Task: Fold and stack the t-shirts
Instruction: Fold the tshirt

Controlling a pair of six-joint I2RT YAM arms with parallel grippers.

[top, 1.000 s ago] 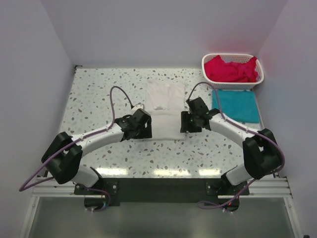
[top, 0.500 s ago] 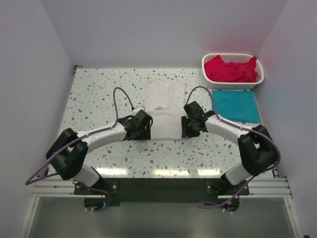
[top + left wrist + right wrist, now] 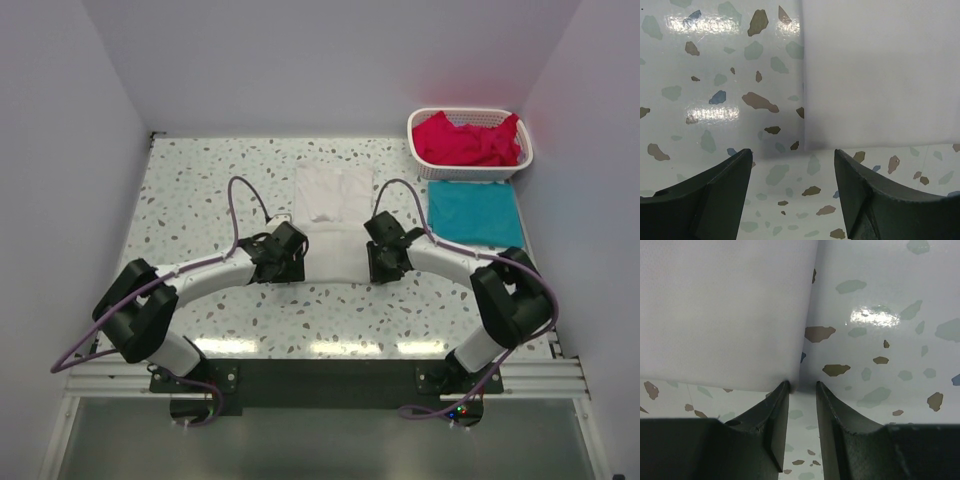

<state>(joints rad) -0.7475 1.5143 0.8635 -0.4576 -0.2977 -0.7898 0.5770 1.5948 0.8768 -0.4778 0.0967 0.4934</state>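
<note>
**Top view:** A white shirt (image 3: 335, 210) lies flat at the middle of the speckled table (image 3: 200, 190), its long side running away from the arms. The left gripper (image 3: 296, 268) sits low at the shirt's near left corner and the right gripper (image 3: 377, 270) at its near right corner, the two arms curving in from either side. A folded teal shirt (image 3: 476, 213) lies on the table to the right, well apart from the white one. Just behind it, red shirts (image 3: 467, 140) are heaped in a white basket (image 3: 526, 150) at the far right corner.

**Left wrist:** The left gripper (image 3: 792, 155) hangs close over the table (image 3: 715, 75) with its jaws spread wide. The corner of the white shirt (image 3: 880, 75) lies just ahead of the gap and nothing is gripped.

**Right wrist:** The right gripper (image 3: 801, 386) has its jaws drawn close, only a thin gap between them, and the tips are at the corner of the white shirt (image 3: 725, 310). The cloth's edge meets the tips. Whether the jaws have pinched it cannot be told. Bare table (image 3: 880, 350) shows to the right.
</note>
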